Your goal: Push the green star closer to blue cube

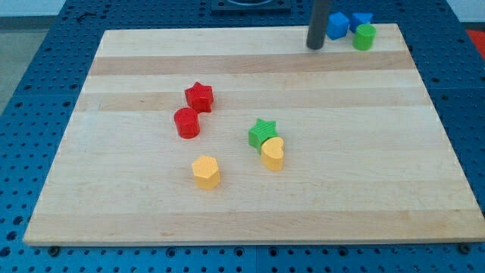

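Observation:
The green star [261,133] lies right of the board's middle, touching a yellow heart-shaped block [273,153] just below it on the right. The blue cube [337,25] sits at the view's top right edge of the board. A second blue block [362,19] is beside it on the right, and a green cylinder [364,37] stands next to them. My tip [315,46] is at the view's top, just left of the blue cube, far from the green star.
A red star [200,96] and a red cylinder [186,123] sit left of centre. A yellow hexagonal block [206,171] lies below them. The wooden board [250,212] rests on a blue perforated table.

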Motion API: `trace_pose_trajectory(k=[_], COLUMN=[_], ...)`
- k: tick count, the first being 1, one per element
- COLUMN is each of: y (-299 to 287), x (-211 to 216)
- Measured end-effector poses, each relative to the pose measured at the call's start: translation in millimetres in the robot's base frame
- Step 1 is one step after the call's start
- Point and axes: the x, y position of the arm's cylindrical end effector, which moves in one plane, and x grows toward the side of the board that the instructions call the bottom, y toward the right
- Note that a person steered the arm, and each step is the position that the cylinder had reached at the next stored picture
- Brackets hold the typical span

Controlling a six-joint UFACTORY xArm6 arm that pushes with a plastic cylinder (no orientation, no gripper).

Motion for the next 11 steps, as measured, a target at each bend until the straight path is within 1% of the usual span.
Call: trace_pose_trajectory(k=[2,3,5,6,7,8,9,10,11], y=[-86.0,-115.3,-136.7,-136.7,-129.5,-111.2,-92.1,-73.0,-51.0], x=[89.2,132.4,215.1,242.3,223.4,191.3,191.2,217.9,226.6])
